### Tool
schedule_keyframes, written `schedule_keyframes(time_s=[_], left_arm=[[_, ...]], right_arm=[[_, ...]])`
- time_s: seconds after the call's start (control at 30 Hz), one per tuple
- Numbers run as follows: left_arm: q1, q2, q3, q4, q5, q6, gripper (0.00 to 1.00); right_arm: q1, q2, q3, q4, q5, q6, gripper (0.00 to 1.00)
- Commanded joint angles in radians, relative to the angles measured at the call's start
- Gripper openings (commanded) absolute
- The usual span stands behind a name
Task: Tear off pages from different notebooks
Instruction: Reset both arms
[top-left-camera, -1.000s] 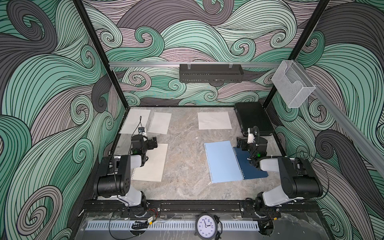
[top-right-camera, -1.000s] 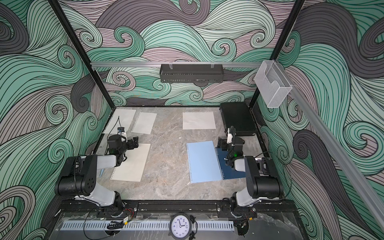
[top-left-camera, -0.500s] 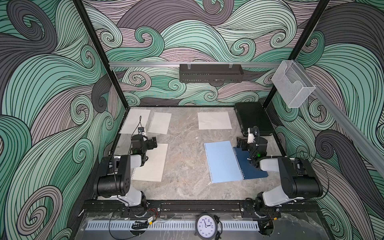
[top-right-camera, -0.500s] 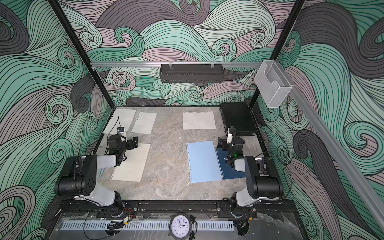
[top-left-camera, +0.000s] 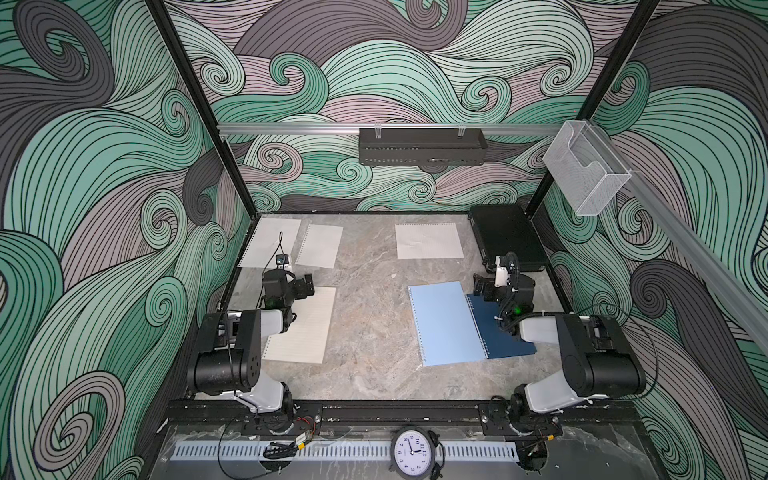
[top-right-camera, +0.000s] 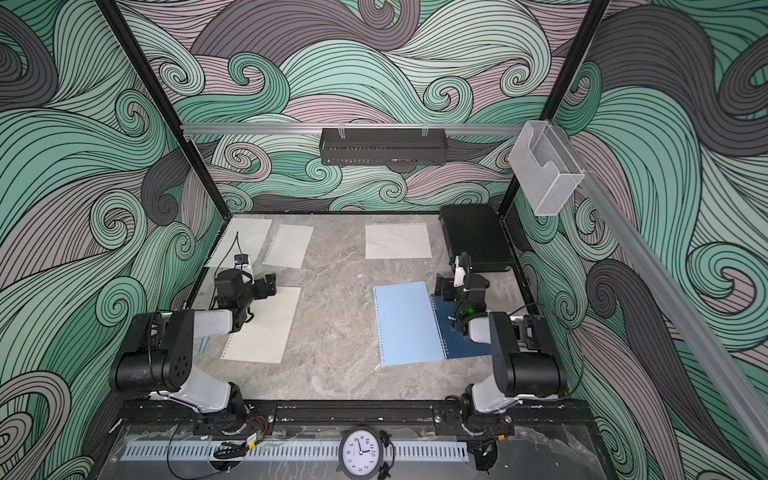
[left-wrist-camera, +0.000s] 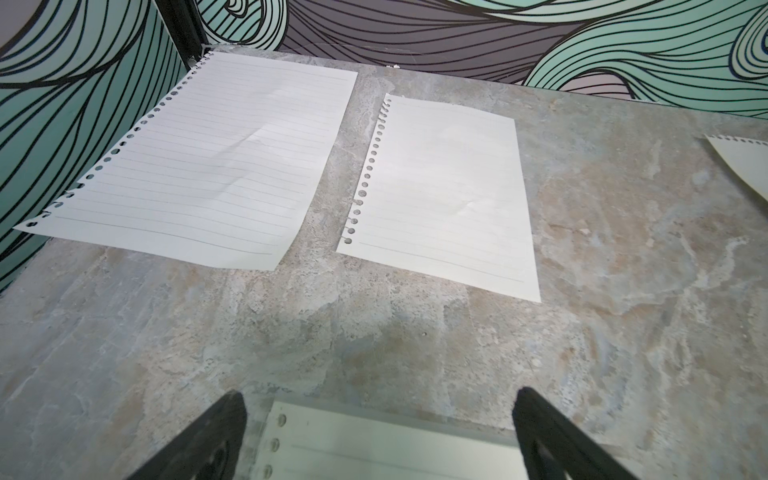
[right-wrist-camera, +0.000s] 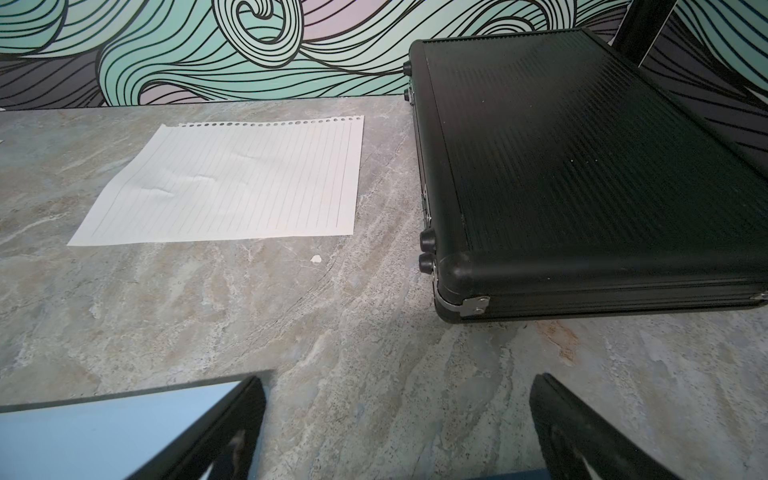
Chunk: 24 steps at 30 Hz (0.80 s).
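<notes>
Your left fingers (left-wrist-camera: 208, 436) stand wide apart and hold nothing. Between them you see only the punched corner of the cream notebook (left-wrist-camera: 374, 449) and bare tabletop (left-wrist-camera: 374, 353). Your right fingers (right-wrist-camera: 224, 428) are spread just as wide and are also empty, with one finger beside a corner of the light blue notebook (right-wrist-camera: 104, 428) and marble showing in the gap. In both top views the left fingers sit at centre left of the frame, over the far edge of the cream notebook, which lies flat at the lower left of the tabletop. The right fingers sit at centre right, over the far end of the navy notebook (top-left-camera: 505, 332). That notebook lies right against the right edge of the light blue one, and both are closed and slightly angled. Farther out, along the upper edge of the tabletop, three torn sheets lie flat and apart from the notebooks. The large page (top-left-camera: 270, 243) is at the upper left corner and the narrower page (top-left-camera: 320, 246) is just beside it. The third page (top-left-camera: 428, 241) is at upper centre, with its holes toward the back wall. The black case (top-left-camera: 509, 237) fills the upper right corner, near that third page.
</notes>
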Motion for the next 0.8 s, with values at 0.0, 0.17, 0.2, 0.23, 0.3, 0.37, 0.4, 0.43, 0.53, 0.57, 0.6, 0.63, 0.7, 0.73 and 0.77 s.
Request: schedule_keyframes(time_s=[0.0,0.17,0.2,0.23,0.3,0.37,0.4,0.43,0.53,0.57,0.6,0.63,0.7,0.73,0.77], left_arm=[[-0.007,-0.017,0.022,-0.010,-0.005,0.009,0.99],[-0.007,-0.017,0.022,-0.009,-0.005,0.011,0.99],[-0.007,-0.018,0.022,-0.010,-0.005,0.009,0.99],[-0.007,-0.017,0.022,-0.009,-0.005,0.010,0.99],[-0.007,-0.018,0.021,-0.010,-0.005,0.010,0.98],[-0.007,-0.017,0.022,-0.009,-0.005,0.009,0.99],[-0.007,-0.018,0.022,-0.009,-0.004,0.009,0.99],[-0.007,-0.017,0.022,-0.009,-0.005,0.009,0.98],[-0.007,-0.016,0.022,-0.009,-0.005,0.009,0.98],[-0.008,-0.018,0.022,-0.010,-0.005,0.010,0.98],[-0.008,-0.016,0.021,-0.010,-0.004,0.009,0.98],[-0.007,-0.018,0.022,-0.009,-0.005,0.009,0.99],[-0.007,-0.017,0.022,-0.009,-0.004,0.009,0.99],[-0.007,-0.017,0.021,-0.009,-0.005,0.011,0.99],[-0.007,-0.017,0.022,-0.009,-0.005,0.011,0.99]], right_arm=[[0.048,-0.016,-0.008,0.046,0.251,0.015,0.99],[0.060,-0.019,-0.016,0.054,0.333,0.037,0.99],[0.049,-0.016,-0.020,0.061,0.241,0.016,0.99],[0.018,0.002,-0.004,0.061,0.007,-0.039,0.99],[-0.045,-0.014,-0.018,0.059,-0.158,-0.024,0.99],[-0.044,-0.003,-0.013,0.070,-0.167,-0.026,0.99],[-0.034,-0.011,-0.007,0.043,-0.142,-0.031,0.99],[-0.026,-0.007,-0.005,0.047,-0.126,-0.035,0.99],[-0.026,-0.009,-0.007,0.047,-0.125,-0.035,0.99],[-0.026,-0.008,-0.006,0.047,-0.126,-0.034,0.99],[-0.025,-0.010,-0.006,0.044,-0.125,-0.035,0.99],[-0.026,-0.009,-0.006,0.046,-0.126,-0.036,0.99],[-0.026,-0.011,-0.005,0.044,-0.125,-0.036,0.99],[-0.025,-0.008,-0.006,0.048,-0.125,-0.035,0.99],[-0.025,-0.010,-0.007,0.046,-0.125,-0.036,0.99]])
